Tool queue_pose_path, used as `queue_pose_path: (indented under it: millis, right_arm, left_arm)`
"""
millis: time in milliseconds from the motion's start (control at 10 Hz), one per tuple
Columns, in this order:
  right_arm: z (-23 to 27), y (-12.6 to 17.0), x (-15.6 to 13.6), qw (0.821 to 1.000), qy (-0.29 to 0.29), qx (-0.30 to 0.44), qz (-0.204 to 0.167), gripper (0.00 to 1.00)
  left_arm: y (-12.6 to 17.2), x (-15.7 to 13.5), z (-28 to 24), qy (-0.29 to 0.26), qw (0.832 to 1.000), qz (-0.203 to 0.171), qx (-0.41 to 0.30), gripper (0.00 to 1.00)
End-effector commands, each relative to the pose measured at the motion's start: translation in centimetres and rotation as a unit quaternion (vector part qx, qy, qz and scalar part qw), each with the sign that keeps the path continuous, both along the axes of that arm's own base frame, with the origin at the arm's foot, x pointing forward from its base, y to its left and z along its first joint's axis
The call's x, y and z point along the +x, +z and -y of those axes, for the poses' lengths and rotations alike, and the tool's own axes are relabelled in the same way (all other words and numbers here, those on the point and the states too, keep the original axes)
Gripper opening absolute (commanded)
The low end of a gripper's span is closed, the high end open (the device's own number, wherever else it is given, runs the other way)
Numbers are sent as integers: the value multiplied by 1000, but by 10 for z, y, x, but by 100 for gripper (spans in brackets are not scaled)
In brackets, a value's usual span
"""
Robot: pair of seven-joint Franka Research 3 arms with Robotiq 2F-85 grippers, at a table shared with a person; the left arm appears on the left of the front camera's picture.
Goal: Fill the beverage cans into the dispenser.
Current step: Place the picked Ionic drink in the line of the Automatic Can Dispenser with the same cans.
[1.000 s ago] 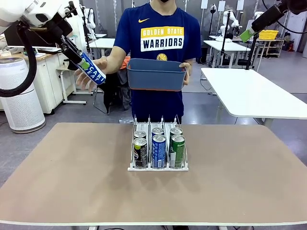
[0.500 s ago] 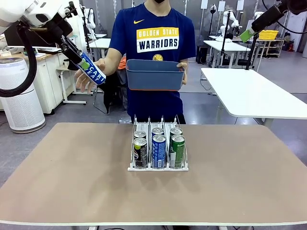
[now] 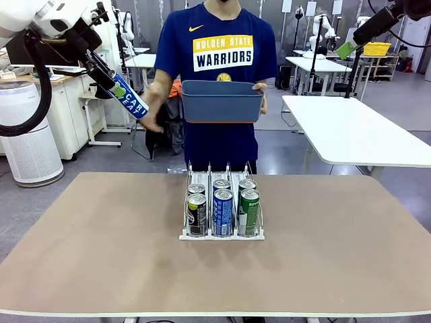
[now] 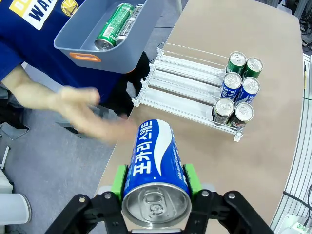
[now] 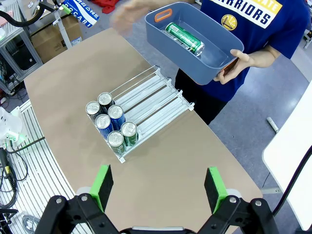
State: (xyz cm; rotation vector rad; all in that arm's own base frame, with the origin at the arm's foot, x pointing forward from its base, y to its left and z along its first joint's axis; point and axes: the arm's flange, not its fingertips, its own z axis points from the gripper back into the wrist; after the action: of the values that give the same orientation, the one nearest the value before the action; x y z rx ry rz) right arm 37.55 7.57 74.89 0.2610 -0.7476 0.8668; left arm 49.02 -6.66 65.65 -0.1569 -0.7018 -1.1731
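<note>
Beverage cans (image 3: pixel 222 208), 6 of them, stand 2 per lane at the 6 o'clock end of the dispenser (image 3: pixel 221 236), mid-tabletop (image 3: pixel 101 256). Up at 10 o'clock the left end effector (image 4: pixel 155 179) grips a tilted blue can (image 3: pixel 131 101). High above, the right end effector (image 5: pixel 158 187) hangs released. At 12 o'clock a person (image 3: pixel 225 54) holds a tub (image 3: pixel 222 111) carrying green cans (image 5: pixel 184 39).

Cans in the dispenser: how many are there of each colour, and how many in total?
Black cans: 2
Blue cans: 2
Green cans: 2
Total in the dispenser: 6
</note>
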Motion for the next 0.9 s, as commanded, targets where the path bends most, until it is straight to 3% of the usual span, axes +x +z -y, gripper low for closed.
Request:
queue_pose_path:
  millis: [0,400,500,600,700,800]
  right_arm:
    - [0,-1,0,1000,0,0,-1,100]
    - [0,-1,0,1000,0,0,-1,100]
    - [0,-1,0,1000,0,0,-1,100]
    - [0,-1,0,1000,0,0,-1,100]
    - [0,-1,0,1000,0,0,-1,100]
    - [0,-1,0,1000,0,0,-1,100]
  left_arm:
    - [2,0,-2,1,1000,2,0,0]
    - [1,-2,4,15,1000,-10,3,0]
    - [1,-1,6,43,999,-21,16,0]
    - [-2,0,3,1,1000,-5,-1,0]
    - [-2,-1,4,12,1000,-11,3,57]
    - [-6,-4,15,46,997,-55,-4,57]
